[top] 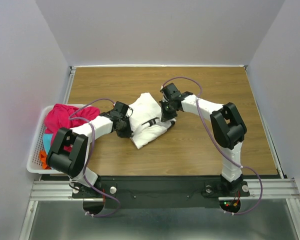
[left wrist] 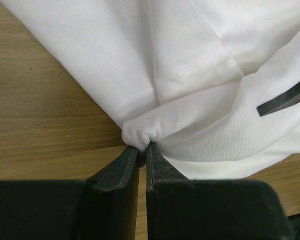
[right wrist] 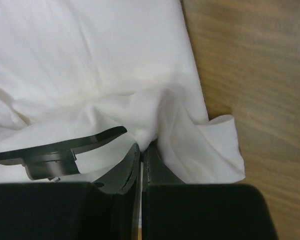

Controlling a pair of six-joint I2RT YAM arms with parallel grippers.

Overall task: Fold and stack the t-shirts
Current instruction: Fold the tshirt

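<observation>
**A:** White cloth is filling the middle of the top view: the white t-shirt (top: 149, 116) is lying partly folded on the wooden table (top: 205, 85). The left gripper (top: 126, 129) is biting its left edge and the right gripper (top: 166, 119) its right edge. What is worrying you?

**B:** Both arms are crowding in on one small bundle. If they are pulling apart, the fold is probably opening out. If they are lifting unevenly, one side is sagging and the bundle is twisting. The basket (top: 35, 144) at the table's left edge is holding the magenta-pink shirt (top: 65, 117), with the cyan shirt (top: 47, 140) and the orange shirt (top: 42, 159) below it. The left arm's elbow is hanging right over that heap and could be snagging it on a swing.

**A:** And in the left wrist view?

**B:** The left gripper (left wrist: 142, 147) is clenched on only a small nub of white fabric at the shirt's edge. A pinch that shallow may be slipping out under tension. It may also be catching only some layers, so that the rest are dropping away.

**A:** And in the right wrist view?

**B:** It's much the same. The right gripper (right wrist: 141, 146) is clamped on a little peak of the shirt near its edge, and a loose flap is resting on the wood just beside it. Nothing is holding that flap, so I am expecting it to be trailing and creasing the fold once the cloth is moving.
</observation>
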